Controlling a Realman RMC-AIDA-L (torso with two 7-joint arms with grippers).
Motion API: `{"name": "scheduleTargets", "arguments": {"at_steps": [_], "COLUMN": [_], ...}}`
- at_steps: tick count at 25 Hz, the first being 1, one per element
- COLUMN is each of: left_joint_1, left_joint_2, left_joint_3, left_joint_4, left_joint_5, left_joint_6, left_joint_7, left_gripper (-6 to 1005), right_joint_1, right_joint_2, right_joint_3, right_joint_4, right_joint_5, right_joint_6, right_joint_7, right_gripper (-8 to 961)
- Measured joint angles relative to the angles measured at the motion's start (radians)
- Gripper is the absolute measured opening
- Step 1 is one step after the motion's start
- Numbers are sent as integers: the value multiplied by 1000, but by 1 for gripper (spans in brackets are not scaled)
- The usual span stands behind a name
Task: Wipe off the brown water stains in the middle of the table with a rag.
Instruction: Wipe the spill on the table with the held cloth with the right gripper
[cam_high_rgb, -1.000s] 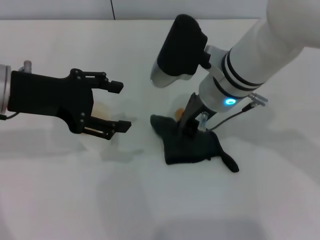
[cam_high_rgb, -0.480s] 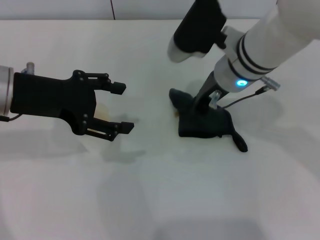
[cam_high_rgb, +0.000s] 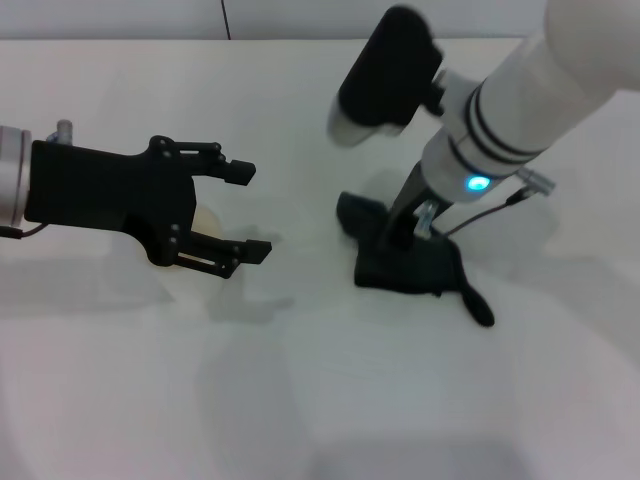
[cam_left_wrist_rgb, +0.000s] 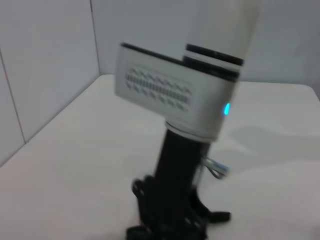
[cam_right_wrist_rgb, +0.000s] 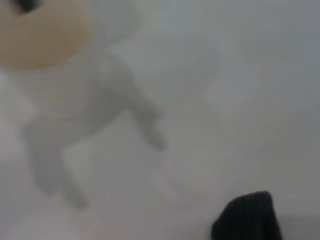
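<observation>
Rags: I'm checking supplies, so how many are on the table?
1. The rag lies right of the table's middle, under the right gripper; none other visible.

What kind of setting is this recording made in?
Probably a lab test bench: a plain white table, pale panel walls behind it, and only a rag and a small cup set out.

1. Legible text, labels, brands, numbers: none found in any view.
2. White-grey housing block on the right arm's wrist (cam_left_wrist_rgb: 170, 95), left wrist view: rows of small embossed zigzag marks on its face; too blurred to tell if lettering or just a pattern.
3. Small round blue-lit indicator on the right arm's white wrist section (cam_high_rgb: 481, 183): a light only, no char. or symbol can be made out.
</observation>
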Motion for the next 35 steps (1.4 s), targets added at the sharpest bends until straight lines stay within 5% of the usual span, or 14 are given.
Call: {"name": "scheduleTargets", "arguments": {"at_steps": [16, 35], "left_joint_1": [-1, -1], "left_joint_2": [2, 0], "left_joint_3": [0, 0], "left_joint_4": [-2, -2], "left_joint_5": [0, 0], "left_joint_6": [-6, -5], "left_joint_7": [15, 9], "left_gripper": [887, 887], "right_joint_1": [-100, -299], "right_joint_2": [-3, -15], "right_joint_3": [-81, 146], "right_joint_4": [-203, -301], "right_joint_5": [79, 22], "right_joint_6": [-141, -153], "right_joint_7": [-10, -65], "right_gripper": [80, 81]}}
